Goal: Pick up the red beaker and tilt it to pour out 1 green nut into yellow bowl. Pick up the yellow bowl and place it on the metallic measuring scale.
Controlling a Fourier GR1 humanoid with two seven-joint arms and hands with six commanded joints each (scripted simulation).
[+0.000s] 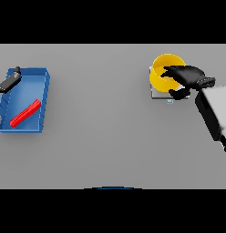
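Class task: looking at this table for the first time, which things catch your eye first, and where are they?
The yellow bowl at the far right, sitting on the metallic scale with the right hand over its rim. At the far left, a blue tray holds a red object, with the left hand at its corner.

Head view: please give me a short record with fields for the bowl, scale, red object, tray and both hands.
bowl: yellow, sitting on the scale
scale: metallic, mostly hidden under the bowl
right hand: over the bowl's right rim, fingers curled round it
red object: lying flat in the tray
tray: blue, at the table's left
left hand: at the tray's left edge, fingers straight, holding nothing
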